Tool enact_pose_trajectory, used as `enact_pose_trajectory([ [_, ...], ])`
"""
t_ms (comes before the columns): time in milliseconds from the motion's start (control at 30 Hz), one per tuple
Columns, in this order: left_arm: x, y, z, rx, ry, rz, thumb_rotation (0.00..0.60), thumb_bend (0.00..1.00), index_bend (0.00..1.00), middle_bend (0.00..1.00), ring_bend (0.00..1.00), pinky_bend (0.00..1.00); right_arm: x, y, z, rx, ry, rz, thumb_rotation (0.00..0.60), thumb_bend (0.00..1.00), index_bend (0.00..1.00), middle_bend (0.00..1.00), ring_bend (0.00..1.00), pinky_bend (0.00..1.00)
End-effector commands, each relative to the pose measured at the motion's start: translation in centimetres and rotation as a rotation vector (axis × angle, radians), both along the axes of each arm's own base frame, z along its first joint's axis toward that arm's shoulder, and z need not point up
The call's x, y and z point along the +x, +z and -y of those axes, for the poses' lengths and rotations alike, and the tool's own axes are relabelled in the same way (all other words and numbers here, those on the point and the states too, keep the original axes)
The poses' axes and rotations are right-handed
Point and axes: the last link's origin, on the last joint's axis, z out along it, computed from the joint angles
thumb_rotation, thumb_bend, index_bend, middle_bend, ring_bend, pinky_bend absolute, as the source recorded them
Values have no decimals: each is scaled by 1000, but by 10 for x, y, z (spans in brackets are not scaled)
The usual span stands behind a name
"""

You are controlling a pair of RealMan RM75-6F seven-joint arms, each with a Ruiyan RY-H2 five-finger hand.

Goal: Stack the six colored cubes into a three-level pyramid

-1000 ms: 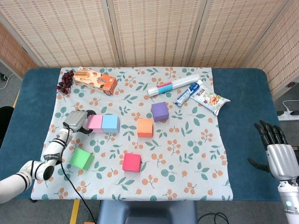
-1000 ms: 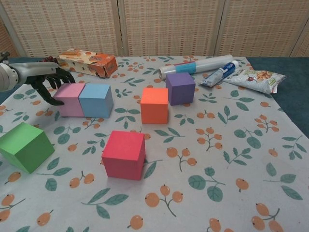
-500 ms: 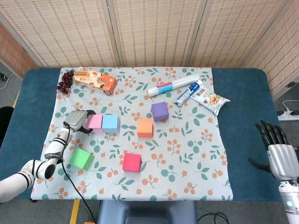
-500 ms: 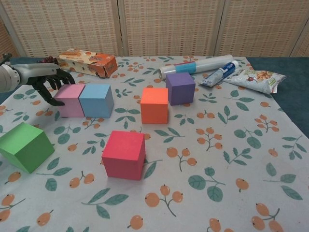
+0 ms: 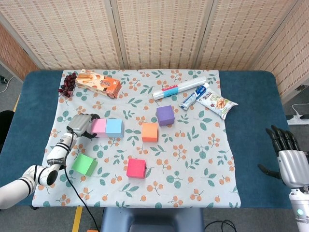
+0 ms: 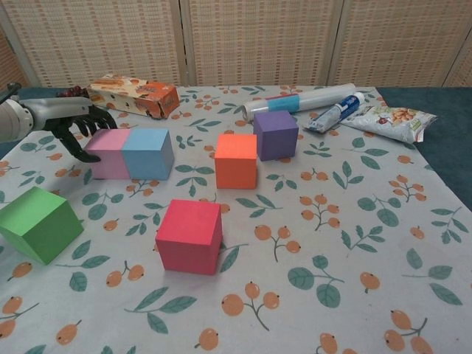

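The bench [image 5: 251, 121] carries a floral cloth [image 5: 193, 164] with all six cubes lying singly on it, none stacked. The pink cube [image 5: 98, 127] and blue cube [image 5: 114, 127] sit side by side, touching. The orange cube [image 5: 149, 131] stands near their right, with the purple cube [image 5: 165, 115] just behind it and apart. The red cube [image 5: 136, 167] lies nearest the front edge; the green cube [image 5: 84, 164] lies at front left, turned at an angle to the others. The left robot hand [image 5: 81, 124] is at the outer side of the pink cube, its dark fingers [image 6: 88, 118] curled toward that face; whether they touch the cube cannot be told, and no cube is lifted. The right robot hand [image 5: 288, 159] hangs off the right end of the bench, fingers apart, holding nothing; it appears only in the head view and its lower part is cut off by the frame. Along the far edge lie a snack box [image 5: 99, 82], grapes [image 5: 67, 84], a roll [image 5: 178, 87], a tube [image 5: 194, 96] and a snack bag [image 5: 217, 102]; the contents of box and bag are not visible. In the chest view the grapes are mostly hidden behind the left arm.
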Motion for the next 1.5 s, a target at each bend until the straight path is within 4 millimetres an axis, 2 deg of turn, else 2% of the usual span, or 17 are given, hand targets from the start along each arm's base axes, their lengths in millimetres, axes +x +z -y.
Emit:
enact_pose_trajectory([
  [33, 0, 0, 1, -10, 1, -3, 600, 291, 191, 246, 182, 231, 0, 0, 0, 1, 0, 0, 600, 0, 0, 0, 0, 0],
  [133, 0, 1, 2, -15, 5, -2, 600, 290, 101, 146, 79, 194, 0, 0, 1, 2, 1, 0, 600, 0, 0, 0, 0, 0],
  [233, 0, 2, 3, -17, 7, 3, 600, 293, 60, 79, 14, 153, 0, 0, 2, 7, 2, -1, 600, 0, 0, 0, 0, 0],
  [400, 2, 6, 5, -10, -4, 12, 600, 296, 23, 13, 0, 102, 1, -1, 4, 20, 9, -2, 600, 0, 0, 0, 0, 0],
  [600, 3, 22, 13, 16, -22, 34, 600, 298, 13, 1, 0, 84, 7, -6, 14, 72, 46, 20, 600, 0, 0, 0, 0, 0],
  [800, 0, 53, 30, 103, -61, 60, 600, 295, 51, 34, 0, 74, 31, -23, 47, 231, 138, 91, 600, 0, 0, 0, 0, 0],
  [1033, -13, 80, 62, 188, -96, 60, 600, 293, 120, 98, 9, 74, 73, -62, 106, 417, 231, 133, 600, 0, 0, 0, 0, 0],
  [1233, -21, 86, 87, 190, -116, 54, 600, 294, 147, 119, 24, 74, 112, -106, 151, 509, 286, 124, 600, 0, 0, 102, 0, 0],
  [1500, -26, 91, 109, 176, -140, 60, 600, 292, 177, 121, 27, 74, 159, -170, 187, 610, 334, 69, 600, 0, 28, 102, 0, 0],
])
